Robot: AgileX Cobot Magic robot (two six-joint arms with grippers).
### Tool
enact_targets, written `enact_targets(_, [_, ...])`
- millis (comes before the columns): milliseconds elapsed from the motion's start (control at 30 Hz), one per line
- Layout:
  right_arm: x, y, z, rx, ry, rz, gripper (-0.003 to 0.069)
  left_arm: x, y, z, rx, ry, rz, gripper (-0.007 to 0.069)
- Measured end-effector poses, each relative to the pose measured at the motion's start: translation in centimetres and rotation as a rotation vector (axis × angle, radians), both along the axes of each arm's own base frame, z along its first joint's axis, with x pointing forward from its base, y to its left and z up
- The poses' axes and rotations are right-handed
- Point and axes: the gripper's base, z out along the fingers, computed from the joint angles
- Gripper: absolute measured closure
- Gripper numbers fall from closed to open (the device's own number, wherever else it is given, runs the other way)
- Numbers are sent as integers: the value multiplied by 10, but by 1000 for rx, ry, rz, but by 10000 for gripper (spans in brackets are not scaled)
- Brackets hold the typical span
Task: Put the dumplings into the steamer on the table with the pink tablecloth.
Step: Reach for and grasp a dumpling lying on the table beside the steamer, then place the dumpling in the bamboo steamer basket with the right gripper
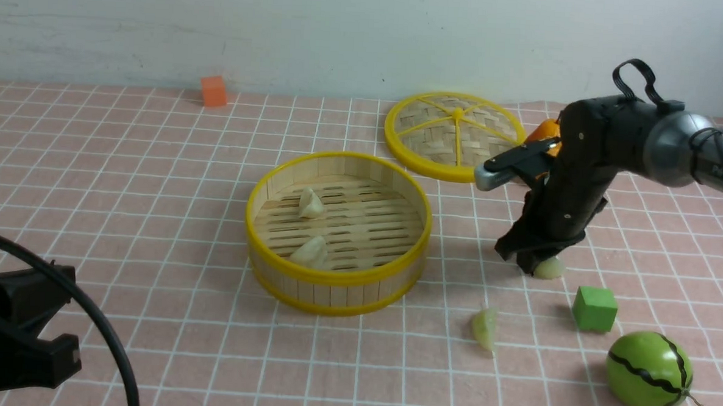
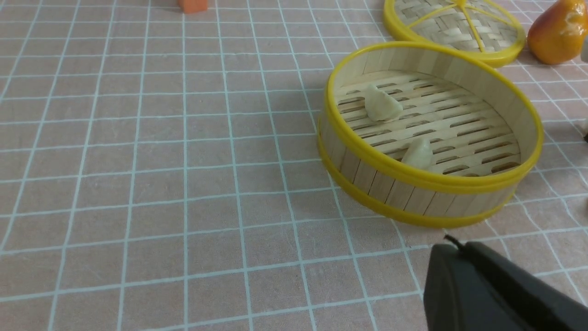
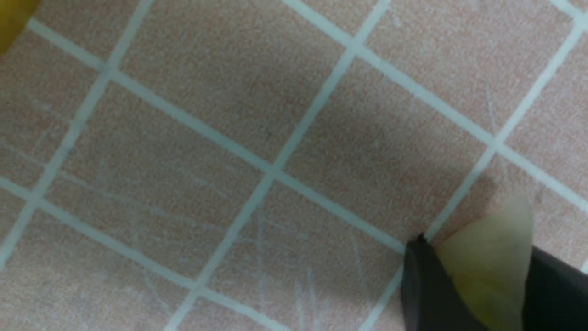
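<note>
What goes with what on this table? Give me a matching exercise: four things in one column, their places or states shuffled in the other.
Things
1. cream dumplings
2. woven lid
3. orange cube
4. right tool

Places or states
a. by the back wall
b. pinching a green dumpling
c. on the steamer's slatted floor
d. flat on the pink cloth behind the steamer

Pairs: 1-c, 2-d, 3-a, 4-b

Black right arm [image 1: 572, 194], grey joint [image 1: 675, 146]
</note>
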Motion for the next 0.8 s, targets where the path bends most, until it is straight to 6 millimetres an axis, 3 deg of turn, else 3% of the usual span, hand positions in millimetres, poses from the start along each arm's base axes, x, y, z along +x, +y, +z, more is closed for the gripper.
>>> enact_targets(133, [0,9,35,47,-21,2,454,0,0,0,-1,-2,-1,638])
enact_targets(167, [2,17,55,99,-70,3,454,0,0,0,-3,-5,-3,638])
enact_targets(267, [4,51,108,291,-232,38,454,0,-1,1,-9,-15,-11,638])
enact_targets(367, [3,90,129,468,-352,93,454,0,-1,1,-8,-19,-13,637])
enact_targets(467, [6,114,120,541,-393,113,454,0,-1,1,-1,-23,-14,637])
enact_targets(533, [15,136,88,564,-409,118,454,0,-1,1,2,-25,-15,636])
enact_targets(667, [27,144,34,525,-375,100,454,0,-1,1,9,-22,-12,636])
enact_targets(767, [27,142,27,522,-342,81,438,0,-1,1,9,-21,-12,636])
enact_targets(800, [27,141,27,530,-329,63,396,0,-1,1,9,-21,-12,636])
